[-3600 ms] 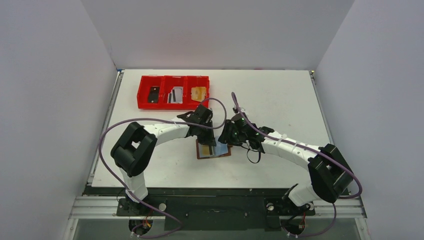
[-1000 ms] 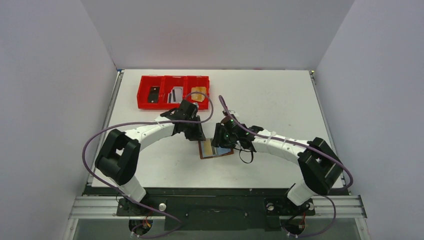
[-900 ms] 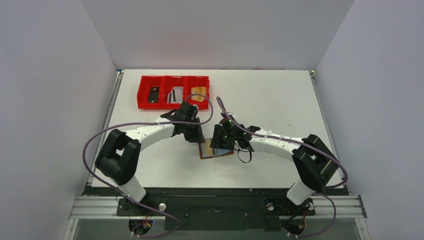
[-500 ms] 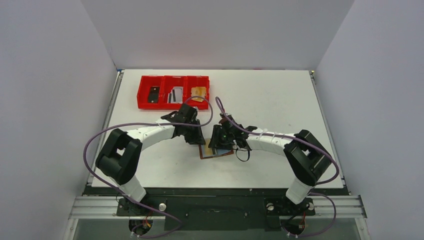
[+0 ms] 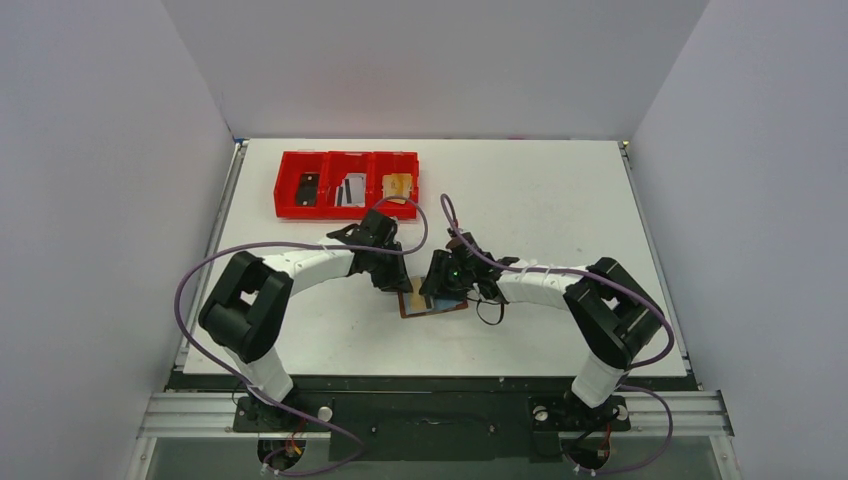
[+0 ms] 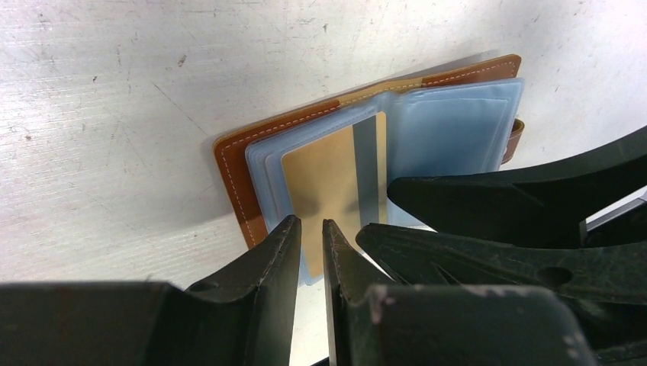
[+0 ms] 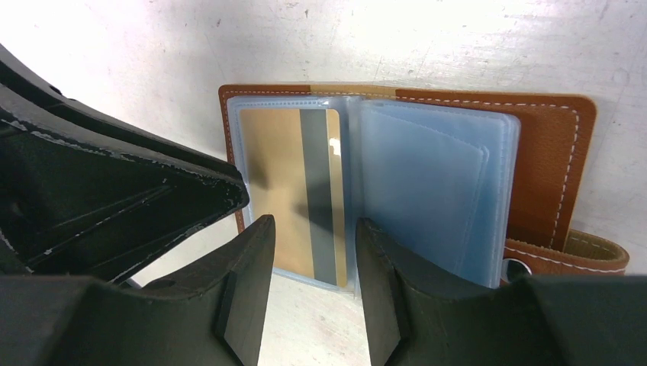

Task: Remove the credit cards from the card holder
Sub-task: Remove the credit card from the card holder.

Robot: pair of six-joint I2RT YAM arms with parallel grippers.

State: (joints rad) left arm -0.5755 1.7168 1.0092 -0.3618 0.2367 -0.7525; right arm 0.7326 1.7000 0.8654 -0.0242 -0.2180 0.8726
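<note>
The card holder point(image 5: 434, 304) lies open on the table, brown leather point(image 6: 229, 164) with grey-blue sleeves point(image 7: 427, 183). One of the credit cards point(image 6: 324, 179), gold with a grey stripe point(image 7: 278, 175), sits in the left sleeve. The right sleeves look empty from here. My left gripper point(image 5: 400, 283) hovers at the holder's left edge; its tips point(image 6: 309, 225) stand a narrow slit apart with nothing between them. My right gripper point(image 5: 438, 290) is open point(image 7: 313, 229) just above the near edge of the gold card's sleeve, holding nothing. Both grippers' fingers nearly meet over the holder.
A red three-compartment tray point(image 5: 347, 205) stands at the back left, with a dark item, grey striped cards and an orange card point(image 5: 398, 186) inside. The holder's strap tab point(image 7: 568, 255) sticks out on its right edge. Purple cables arch over both arms.
My left gripper has crept left to the holder's left edge. The right arm's elbow has swung inward to the left; its gripper stays over the holder.
</note>
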